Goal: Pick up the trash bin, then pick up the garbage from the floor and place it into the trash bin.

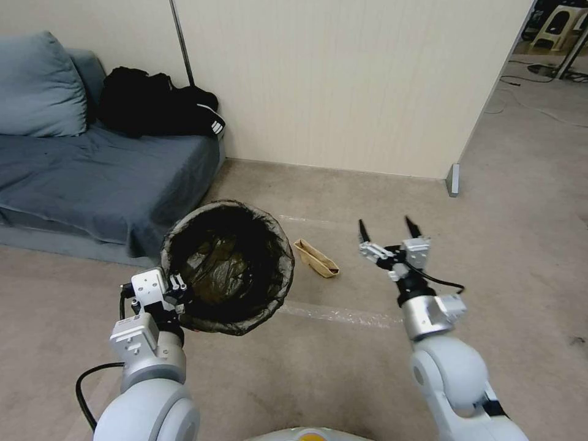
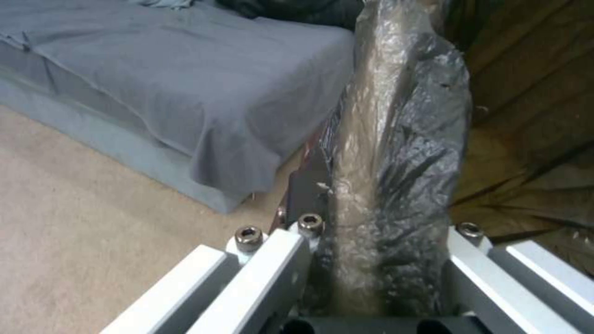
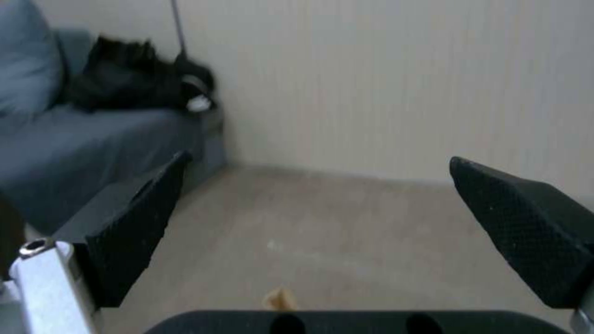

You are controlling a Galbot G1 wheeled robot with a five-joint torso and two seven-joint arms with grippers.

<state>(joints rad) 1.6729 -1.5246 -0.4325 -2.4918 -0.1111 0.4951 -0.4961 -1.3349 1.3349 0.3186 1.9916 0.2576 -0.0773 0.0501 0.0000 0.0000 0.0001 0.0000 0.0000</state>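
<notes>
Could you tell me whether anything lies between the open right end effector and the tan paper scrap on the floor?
Nothing visible does. The right end effector hangs open above bare carpet, and the tan paper scrap lies in the open beside the trash bin.

— What's the room I'm working in like underfoot?

— A beige carpet (image 1: 343, 361), worn flat, with a strip of clear tape (image 1: 334, 314) stuck across it before me.

— And ahead?

— A cream panelled wall (image 1: 343, 79) that ends at a corner on my right, where the floor opens into another space with cables (image 1: 527, 104) trailing over it and a pale stool (image 1: 554, 27) far off.

— Any furniture?

— A grey-blue sofa (image 1: 92, 177) on my left, set against the wall, with a large cushion (image 1: 40, 86) at its back and a heap of black clothing (image 1: 156, 104) at the end nearest the wall. A thin dark pole (image 1: 182, 40) rises behind it.
</notes>
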